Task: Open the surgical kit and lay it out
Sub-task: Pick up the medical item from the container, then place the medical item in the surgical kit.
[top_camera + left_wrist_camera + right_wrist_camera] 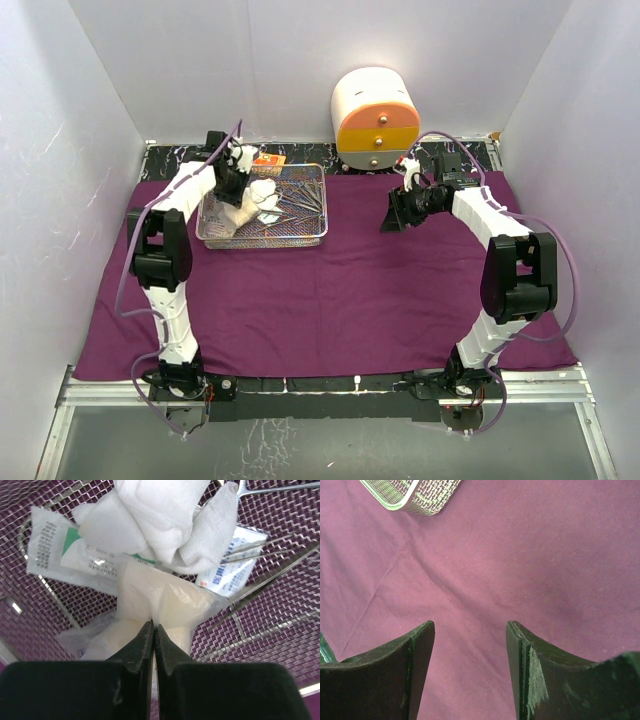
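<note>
The purple cloth (pixel 350 290) lies open and flat on the worktop. The wire tray (pixel 262 243) sits on it at about ten o'clock in the top view. The left fingers (pixel 152 630) are down in the tray, pinched tight on a fold in the middle of a cream packet (pixel 165 600). White gauze wads (pixel 160 515) rest against that packet at twelve o'clock, with the forceps (pixel 270 489) near at two o'clock. The right fingers (pixel 391 220) hang spread apart, holding nothing, over bare cloth at about two o'clock. I think the hold is small, so the slippery packet may slide out when lifted. It may also drag the gauze along and tip it onto the tools.
</note>
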Controlling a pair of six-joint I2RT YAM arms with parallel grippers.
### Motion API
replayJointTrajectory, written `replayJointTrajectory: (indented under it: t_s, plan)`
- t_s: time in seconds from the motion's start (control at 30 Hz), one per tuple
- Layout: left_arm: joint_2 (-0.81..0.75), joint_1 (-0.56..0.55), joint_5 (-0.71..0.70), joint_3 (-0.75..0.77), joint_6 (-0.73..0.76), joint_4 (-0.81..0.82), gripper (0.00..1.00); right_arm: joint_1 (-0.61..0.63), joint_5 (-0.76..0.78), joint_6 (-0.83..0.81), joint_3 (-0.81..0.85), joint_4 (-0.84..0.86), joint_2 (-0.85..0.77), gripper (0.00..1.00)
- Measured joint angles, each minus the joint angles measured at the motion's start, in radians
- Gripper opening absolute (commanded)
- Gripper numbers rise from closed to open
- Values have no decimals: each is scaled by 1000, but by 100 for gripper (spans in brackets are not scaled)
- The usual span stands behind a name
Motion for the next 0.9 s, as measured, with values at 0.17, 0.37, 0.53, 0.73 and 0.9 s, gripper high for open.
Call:
replayJointTrajectory:
  t_s: [0.17,0.37,0.53,0.73,0.9]
  plan:
    - [-154,0,-2,-29,-43,-25,0,-1,-1,0,0,0,0,57]
    - [-517,0,10,-211,-139,-27,0,-4,-2,0,0,-1,0,57]
    - [-665,-3,29,-386,-227,-48,0,-4,0,0,0,0,0,57]
    - [-757,-5,40,-694,-358,-47,0,-4,9,0,0,0,0,57]
    - [-774,-5,23,-769,-453,-21,0,-5,27,0,0,1,0,57]
